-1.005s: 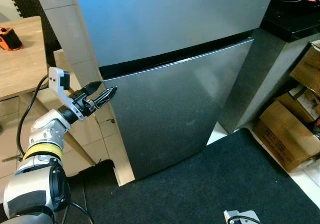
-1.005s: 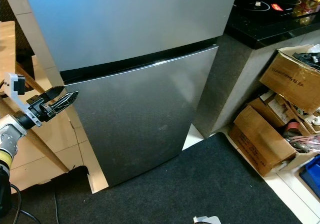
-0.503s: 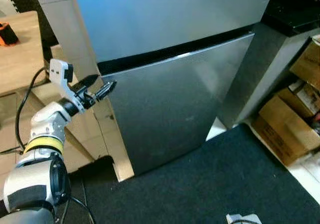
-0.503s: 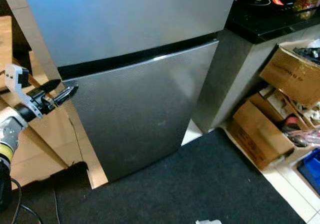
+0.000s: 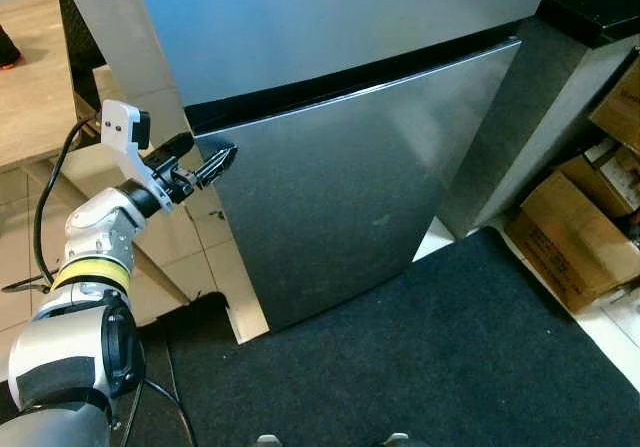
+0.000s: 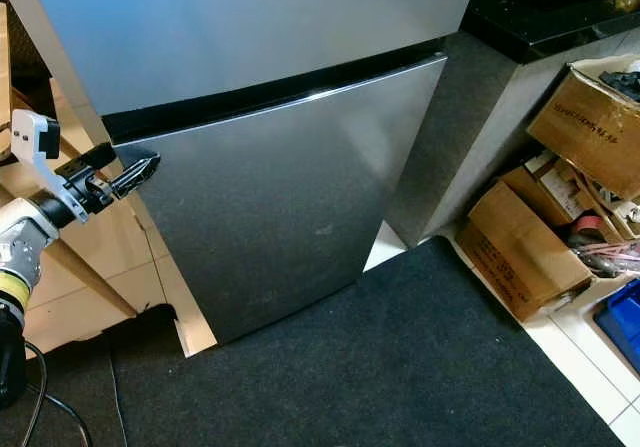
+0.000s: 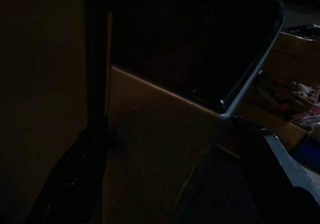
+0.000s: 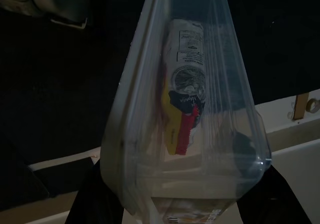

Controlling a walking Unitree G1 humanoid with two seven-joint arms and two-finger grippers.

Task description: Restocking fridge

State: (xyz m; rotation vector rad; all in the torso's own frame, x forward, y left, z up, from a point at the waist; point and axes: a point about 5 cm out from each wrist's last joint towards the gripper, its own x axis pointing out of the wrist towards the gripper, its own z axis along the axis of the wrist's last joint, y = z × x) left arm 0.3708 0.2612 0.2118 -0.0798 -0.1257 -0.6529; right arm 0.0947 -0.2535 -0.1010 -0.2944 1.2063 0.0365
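The steel fridge has a shut upper door (image 5: 330, 17) and a shut lower door (image 5: 340, 197), with a dark gap between them. My left gripper (image 5: 205, 160) is raised at the lower door's top left corner, just below that gap, with its fingers open. In the dark left wrist view the door's corner (image 7: 222, 108) lies between the two spread fingers (image 7: 280, 169). My right gripper (image 8: 175, 204) holds a clear plastic container between its spread fingers over the dark floor. A packet with a red and yellow label (image 8: 182, 108) is inside the container.
A beige panel (image 5: 130, 57) and a wooden table (image 5: 30, 77) stand left of the fridge. A dark counter (image 6: 560, 17) is on the right, with cardboard boxes (image 6: 590, 132) and a blue bin (image 6: 625, 322) below it. A black mat (image 5: 430, 357) covers the floor in front.
The camera has shifted a little. My left gripper has stayed at the lower door's top left corner.
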